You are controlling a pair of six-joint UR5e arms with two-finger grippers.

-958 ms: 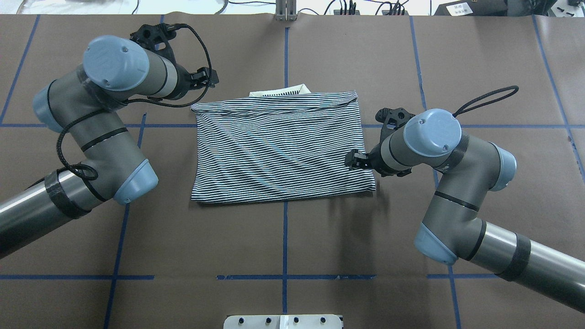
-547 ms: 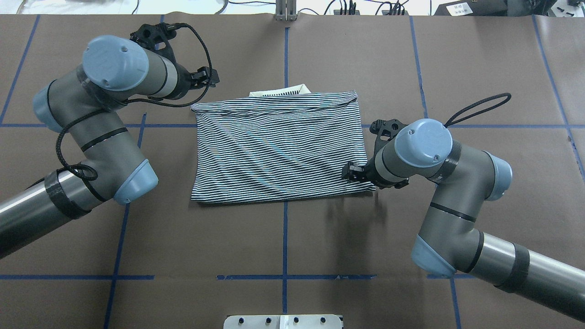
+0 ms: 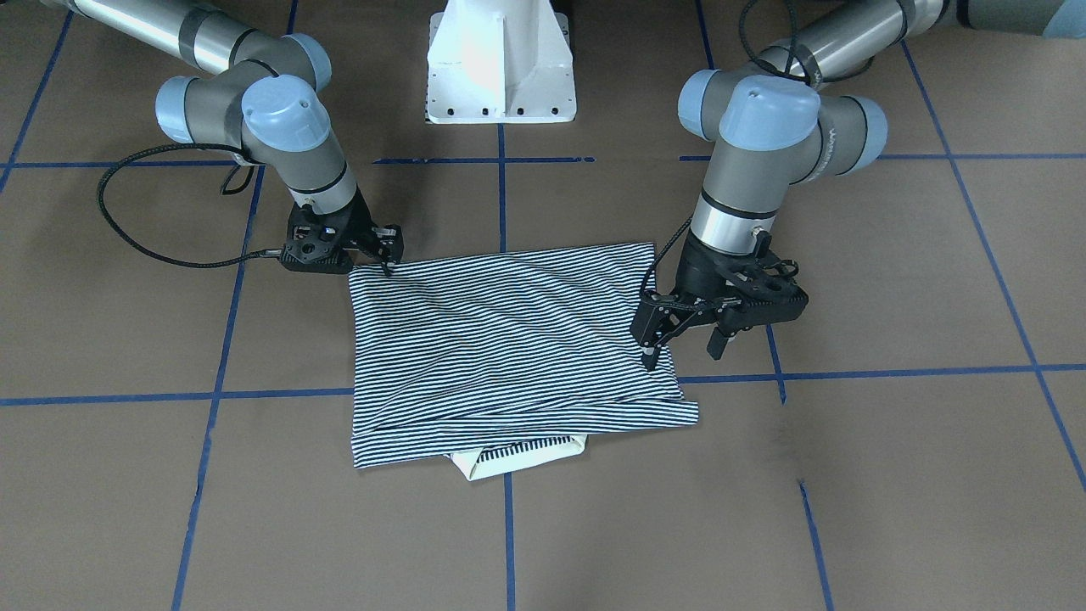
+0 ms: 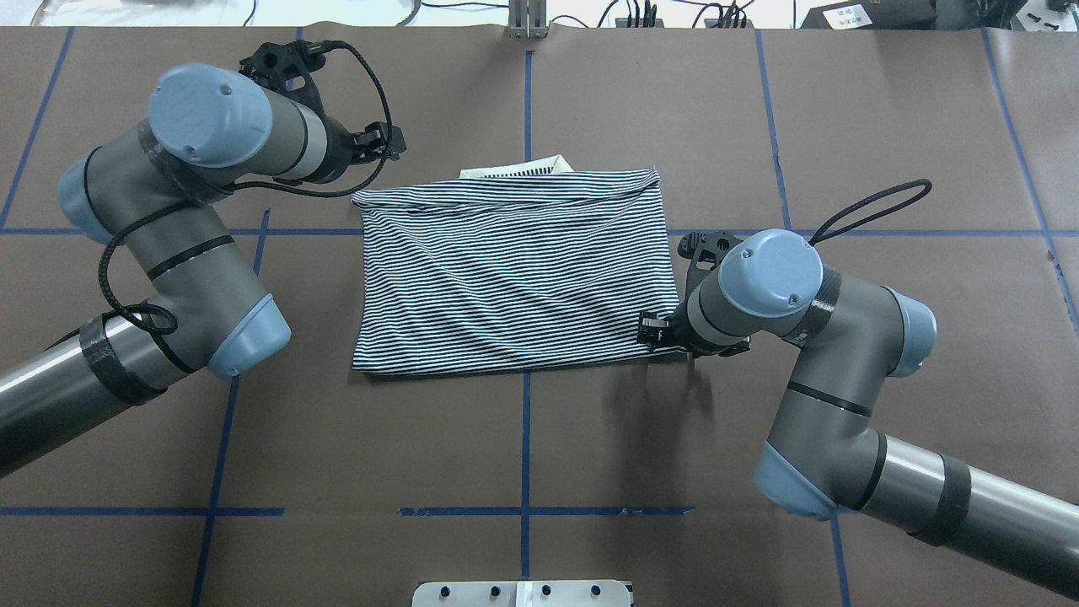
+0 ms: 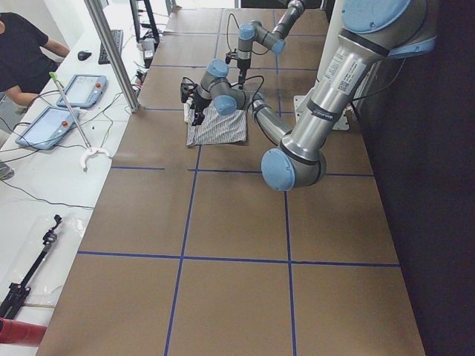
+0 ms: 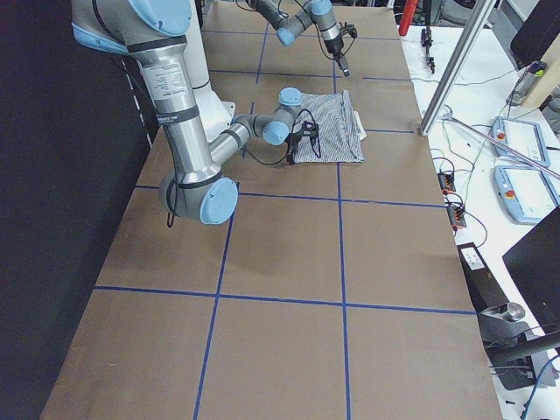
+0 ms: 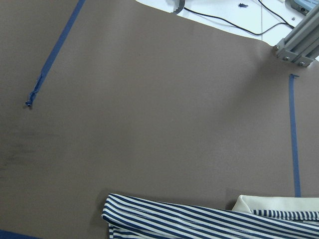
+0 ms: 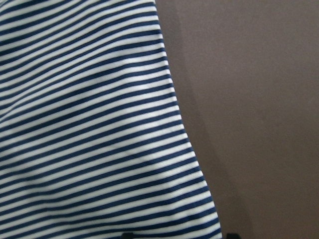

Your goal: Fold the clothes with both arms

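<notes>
The right gripper (image 3: 388,261), jaws apart, is hovering at the near right corner of the striped polo shirt (image 4: 514,270). The left gripper (image 3: 682,356) is hanging spread beside the far left corner.

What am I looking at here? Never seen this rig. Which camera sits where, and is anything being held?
It is a robot with a left arm and a right arm at a brown-covered table. Each arm ends in a black two-finger gripper.

One picture looks down from behind the robot. One faces it from across the table, so the sides are mirrored there. Two look along the table from its ends, and two are close-ups from cameras on the wrists.

On the table lies one striped polo shirt, folded into a rectangle, with its cream collar peeking out at the far edge.

Nothing looks held. The right gripper is down at the shirt's near right corner with its jaws apart. The left gripper hangs open near the far left corner.
</notes>
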